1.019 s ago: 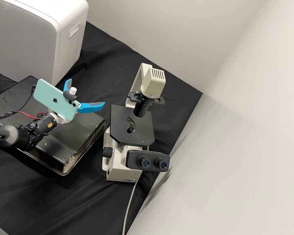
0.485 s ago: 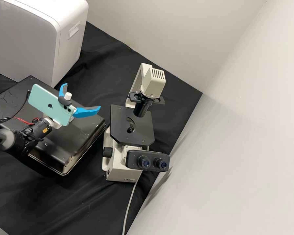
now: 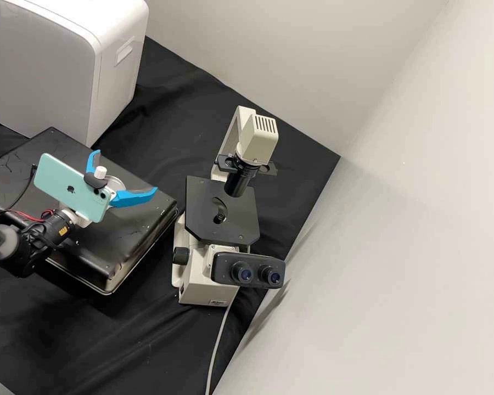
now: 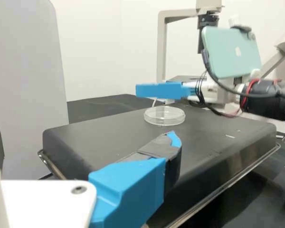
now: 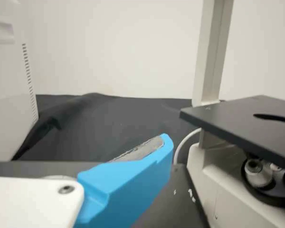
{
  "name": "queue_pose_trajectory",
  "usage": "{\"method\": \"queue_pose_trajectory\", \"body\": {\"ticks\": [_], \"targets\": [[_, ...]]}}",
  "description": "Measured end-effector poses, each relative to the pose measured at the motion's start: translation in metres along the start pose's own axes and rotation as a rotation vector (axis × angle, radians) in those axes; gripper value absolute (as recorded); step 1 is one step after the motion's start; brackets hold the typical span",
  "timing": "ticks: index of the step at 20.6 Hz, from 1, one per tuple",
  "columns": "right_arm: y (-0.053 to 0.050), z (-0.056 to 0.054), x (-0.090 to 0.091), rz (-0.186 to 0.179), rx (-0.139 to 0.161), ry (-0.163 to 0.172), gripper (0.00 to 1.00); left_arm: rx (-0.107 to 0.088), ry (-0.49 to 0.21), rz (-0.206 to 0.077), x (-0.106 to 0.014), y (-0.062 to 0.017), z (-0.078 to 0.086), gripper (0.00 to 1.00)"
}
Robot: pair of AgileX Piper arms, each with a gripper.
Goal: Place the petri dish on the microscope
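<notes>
Petri dish (image 4: 165, 115) on black case (image 3: 132, 230), beside microscope (image 3: 219, 219) | right gripper (image 3: 118, 178) spread wide over it, holding nothing; left gripper (image 4: 83, 137) wide too | step: we judge approach | next: we lower, pinch rim gently

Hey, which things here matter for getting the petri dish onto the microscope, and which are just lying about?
For the job: clear round petri dish; white microscope with black stage; right gripper, open near the dish.
Just there: black flat case under the dish; white boxy appliance; mint-green phone on the arm.
</notes>
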Motion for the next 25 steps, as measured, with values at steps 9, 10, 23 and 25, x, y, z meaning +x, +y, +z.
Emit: {"method": "queue_pose_trajectory", "body": {"ticks": [9, 10, 23, 25], "targets": [[-0.014, 0.007, -0.013, -0.056, -0.017, -0.046, 1.0, 0.0, 0.001, 0.0, 0.0, 0.0001, 0.0, 1.0], [-0.015, 0.008, -0.013, -0.061, -0.023, -0.048, 1.0, 0.0, 0.001, 0.0, 0.0, 0.0001, 0.0, 1.0], [-0.037, 0.016, -0.013, -0.094, -0.051, -0.075, 1.0, 0.0, 0.001, 0.0, 0.0, 0.0001, 0.0, 1.0], [-0.038, 0.015, -0.01, -0.086, -0.046, -0.078, 1.0, 0.0, 0.001, 0.0, 0.0, 0.0001, 0.0, 1.0]]}}
